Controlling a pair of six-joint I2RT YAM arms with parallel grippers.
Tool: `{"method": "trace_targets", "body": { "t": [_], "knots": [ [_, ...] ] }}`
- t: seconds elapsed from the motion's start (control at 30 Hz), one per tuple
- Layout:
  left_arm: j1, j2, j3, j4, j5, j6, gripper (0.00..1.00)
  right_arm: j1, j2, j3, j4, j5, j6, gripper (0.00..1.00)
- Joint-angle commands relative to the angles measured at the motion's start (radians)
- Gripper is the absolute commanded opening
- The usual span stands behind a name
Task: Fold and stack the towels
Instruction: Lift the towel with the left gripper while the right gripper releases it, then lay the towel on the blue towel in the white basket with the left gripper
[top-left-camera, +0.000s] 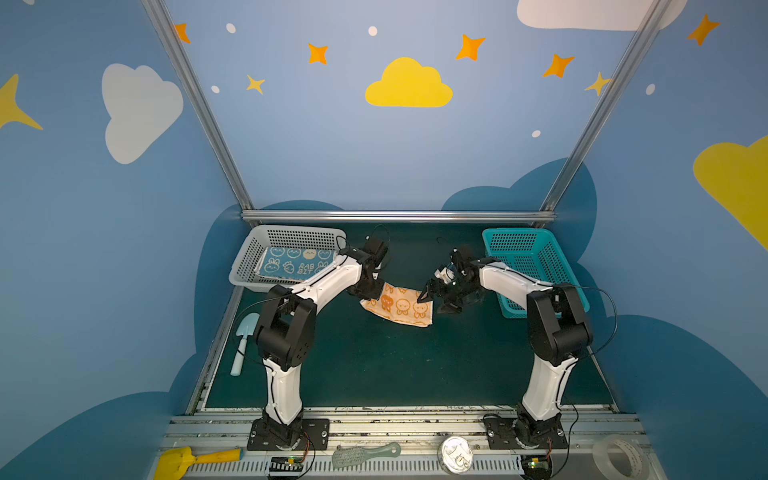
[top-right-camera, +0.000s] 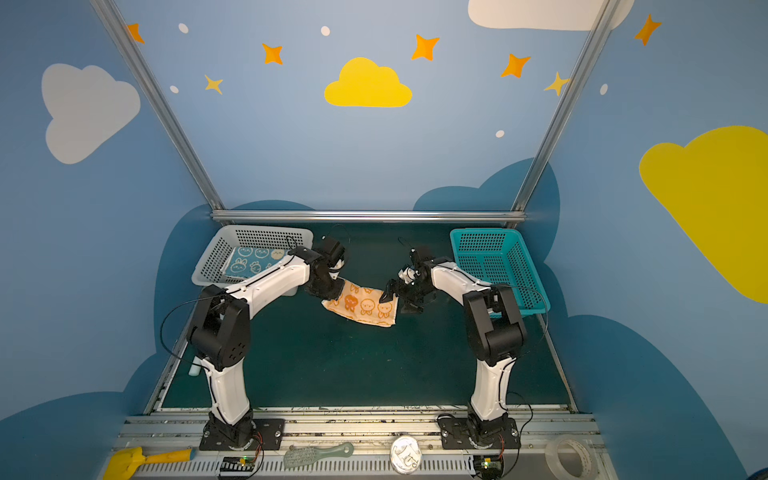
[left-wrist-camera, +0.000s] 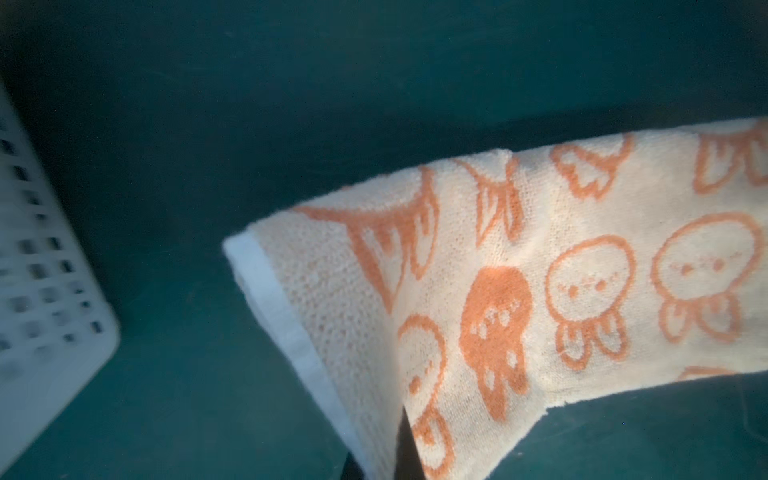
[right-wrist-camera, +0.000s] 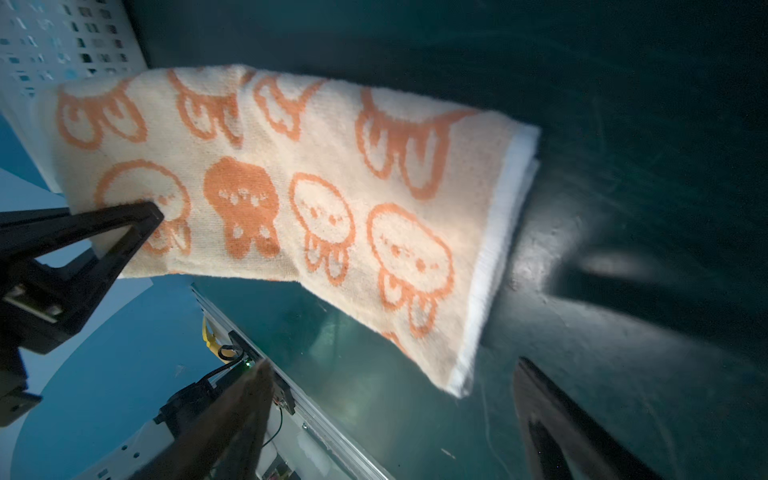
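A folded cream-and-orange rabbit-print towel (top-left-camera: 401, 307) (top-right-camera: 365, 307) hangs over the middle of the green mat. My left gripper (top-left-camera: 368, 297) (top-right-camera: 330, 295) (left-wrist-camera: 395, 457) is shut on its left end and holds that end up. The other end, with a white hem (right-wrist-camera: 494, 249), droops toward the mat. My right gripper (top-left-camera: 432, 301) (top-right-camera: 395, 301) (right-wrist-camera: 390, 399) stands open just off that drooping end with nothing between its fingers. A blue towel (top-left-camera: 295, 264) (top-right-camera: 249, 262) with rabbit prints and "RABBIT" lettering lies in the grey basket (top-left-camera: 249, 253) at the back left.
A teal basket (top-left-camera: 536, 257) (top-right-camera: 494, 253) stands at the back right behind the right arm. A pale blue toy spade (top-left-camera: 243, 340) lies by the mat's left edge. On the front rail sit a yellow shovel (top-left-camera: 195, 459), a brush (top-left-camera: 365, 453), a tin (top-left-camera: 455, 455) and a tape roll (top-left-camera: 619, 459).
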Motion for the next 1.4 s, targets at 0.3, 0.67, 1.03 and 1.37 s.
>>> {"method": "trace_targets", "body": {
  "t": [0.3, 0.67, 1.03, 1.37],
  "knots": [
    [0.182, -0.036, 0.25, -0.199, -0.09, 0.349, 0.03, 0.098, 0.101, 0.376, -0.163, 0.027, -0.016, 0.89],
    [0.333, -0.093, 0.259, -0.056, -0.133, 0.595, 0.03, 0.2, 0.27, 0.703, -0.248, 0.068, -0.049, 0.89],
    [0.509, -0.067, 0.231, 0.138, -0.054, 0.672, 0.03, 0.235, 0.431, 0.974, -0.318, 0.024, -0.062, 0.89],
    [0.575, 0.027, 0.251, 0.175, -0.053, 0.673, 0.03, 0.238, 0.457, 0.988, -0.242, 0.002, -0.074, 0.89]
  ]
}}
